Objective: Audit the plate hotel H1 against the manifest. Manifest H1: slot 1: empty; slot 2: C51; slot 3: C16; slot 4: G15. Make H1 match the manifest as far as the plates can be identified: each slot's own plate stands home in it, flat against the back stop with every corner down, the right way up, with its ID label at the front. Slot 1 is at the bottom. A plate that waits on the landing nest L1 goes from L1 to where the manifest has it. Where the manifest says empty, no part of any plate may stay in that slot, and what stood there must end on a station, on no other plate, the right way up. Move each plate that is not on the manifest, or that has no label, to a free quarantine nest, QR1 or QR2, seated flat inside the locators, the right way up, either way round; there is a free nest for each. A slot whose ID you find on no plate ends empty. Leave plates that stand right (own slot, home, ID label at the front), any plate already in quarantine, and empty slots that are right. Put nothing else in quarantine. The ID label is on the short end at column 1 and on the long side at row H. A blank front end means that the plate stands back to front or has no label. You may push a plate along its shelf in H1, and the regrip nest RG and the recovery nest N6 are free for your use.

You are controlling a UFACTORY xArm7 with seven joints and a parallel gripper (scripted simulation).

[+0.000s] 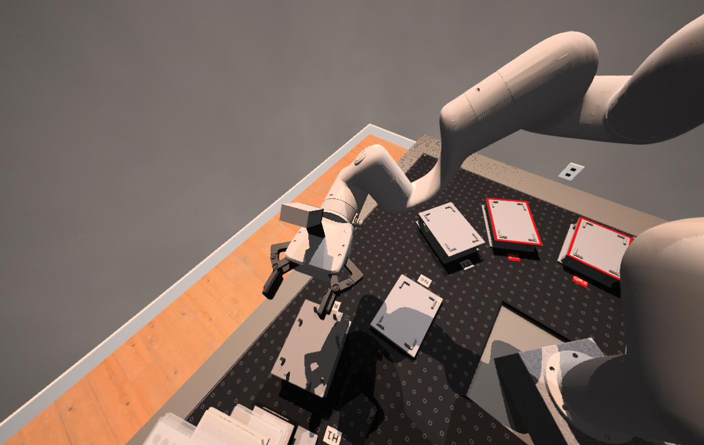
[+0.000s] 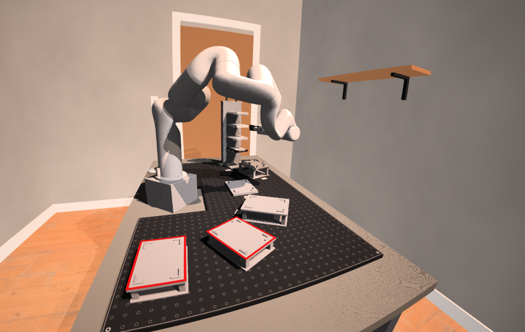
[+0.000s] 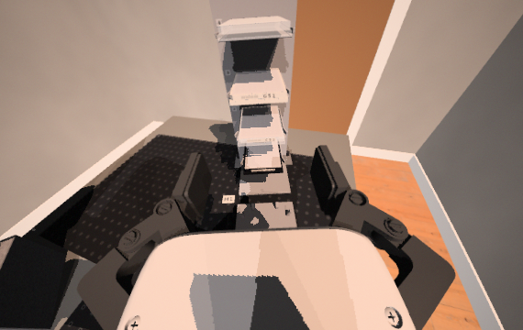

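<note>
Spread wide and carrying nothing, dark two-fingered gripper [image 3: 259,181] aimed along the desk [image 2: 400,272] at the tall grey plate hotel [image 3: 226,60] at the far end, pale plates stacked inside, likely to read front labels.

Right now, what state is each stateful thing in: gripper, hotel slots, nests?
gripper: open, holding nothing, facing the hotel.
plate hotel H1: plates visible on several shelves; the ID labels are too blurred to read.
regrip nest RG: no plate.
recovery nest N6: no plate.
red-edged quarantine nests: both free.
</note>
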